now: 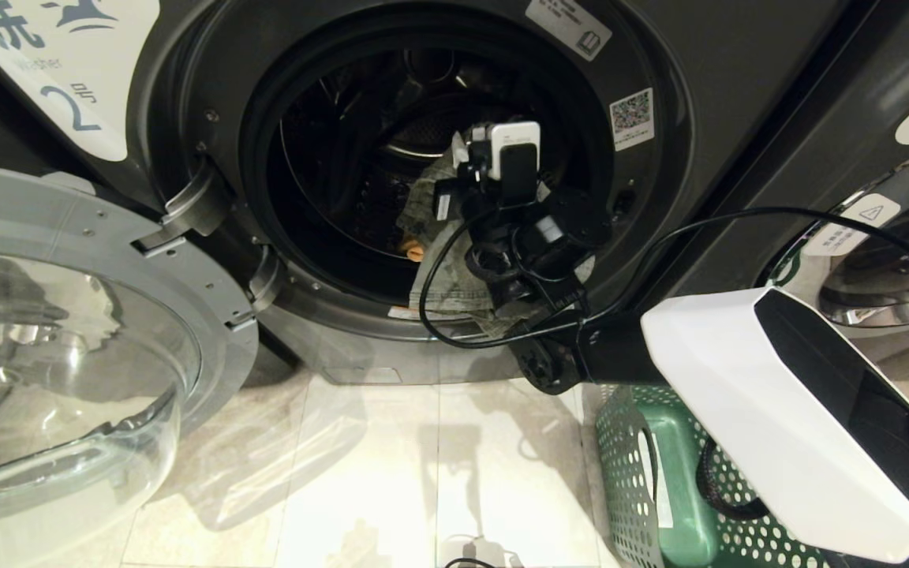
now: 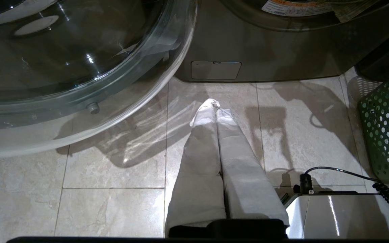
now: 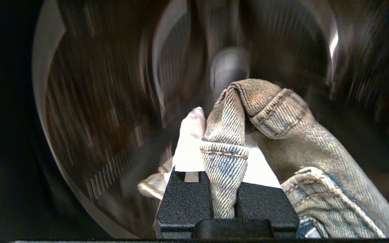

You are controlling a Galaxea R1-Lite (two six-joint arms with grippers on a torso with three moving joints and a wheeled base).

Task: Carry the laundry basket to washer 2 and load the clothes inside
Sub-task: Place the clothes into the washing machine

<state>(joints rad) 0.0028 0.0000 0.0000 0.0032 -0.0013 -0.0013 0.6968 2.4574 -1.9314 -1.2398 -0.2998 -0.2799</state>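
Observation:
Washer 2 (image 1: pixel 683 158) is dark grey and bears a white label with a blue "2" (image 1: pixel 68 79). Its round glass door (image 1: pixel 68 355) is swung open to the left. My right gripper (image 1: pixel 462 162) reaches into the drum (image 1: pixel 360 142), shut on a faded denim garment (image 1: pixel 447 284) that trails over the drum's lip. The right wrist view shows my right gripper (image 3: pixel 223 135) pinching a denim fold (image 3: pixel 282 135) inside the steel drum. The green laundry basket (image 1: pixel 644 473) stands on the floor to the right. My left gripper (image 2: pixel 214 107) hangs shut over the tiles.
A neighbouring machine (image 1: pixel 888 268) stands to the right of washer 2. The open door takes up the left side, above the tiled floor (image 1: pixel 391 473). A black cable (image 1: pixel 738 217) loops from my right arm across the washer front. The basket (image 2: pixel 387 135) also shows beside my left arm.

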